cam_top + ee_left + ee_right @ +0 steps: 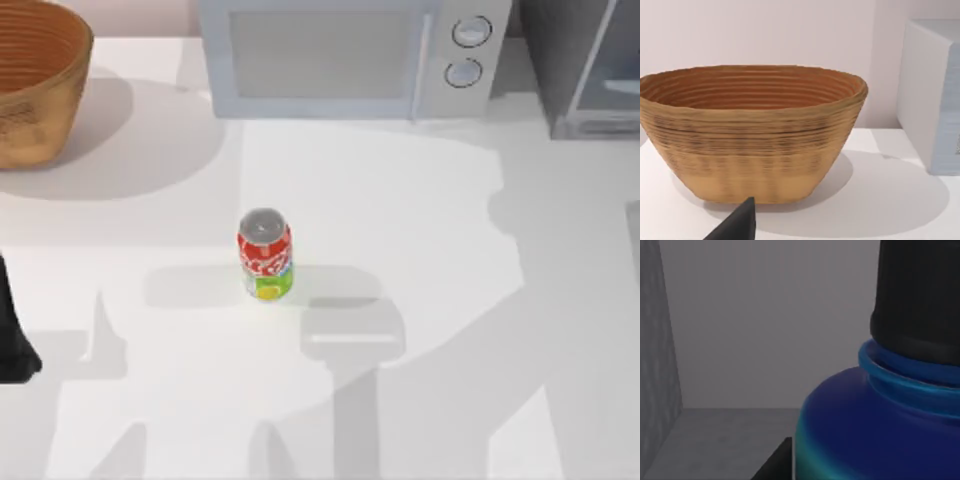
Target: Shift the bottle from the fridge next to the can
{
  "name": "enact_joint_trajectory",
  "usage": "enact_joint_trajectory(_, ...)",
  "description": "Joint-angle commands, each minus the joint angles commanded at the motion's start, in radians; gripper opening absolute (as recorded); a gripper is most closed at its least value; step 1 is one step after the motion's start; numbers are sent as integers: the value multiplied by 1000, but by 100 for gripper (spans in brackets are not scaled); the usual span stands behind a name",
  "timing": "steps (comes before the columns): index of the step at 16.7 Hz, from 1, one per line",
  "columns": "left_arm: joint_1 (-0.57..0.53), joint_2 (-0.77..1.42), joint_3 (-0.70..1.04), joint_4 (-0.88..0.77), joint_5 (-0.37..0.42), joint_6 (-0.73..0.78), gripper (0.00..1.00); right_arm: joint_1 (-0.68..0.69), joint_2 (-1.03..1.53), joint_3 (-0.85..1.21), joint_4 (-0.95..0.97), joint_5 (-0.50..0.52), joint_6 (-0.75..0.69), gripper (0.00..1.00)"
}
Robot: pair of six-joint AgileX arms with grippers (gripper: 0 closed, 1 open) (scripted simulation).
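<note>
Barely started imo: the bottle (875, 430) sits inside the grey fridge (590, 70), well apart from the can (265, 255), right gripper close against it, can't tell its grip, and the whole carry is left.

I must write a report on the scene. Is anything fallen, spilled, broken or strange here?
Nothing stands out. The can stands upright in the middle of the table, with no spill around it. The basket and microwave sit squarely at the back. In the right wrist view, the bottle stands upright inside the fridge.
</note>
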Motion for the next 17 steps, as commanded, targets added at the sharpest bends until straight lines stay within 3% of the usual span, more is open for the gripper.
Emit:
enact_joint_trajectory(5, 0, 0, 0, 0, 0, 0, 100, 0, -85, 16, -107, -1, 1, 0)
enact_joint_trajectory(11, 0, 0, 0, 0, 0, 0, 100, -2, -97, 0, -102, -4, 3, 0)
enact_joint_trajectory(17, 0, 0, 0, 0, 0, 0, 100, -24, -257, -284, 7, -35, 5, 0)
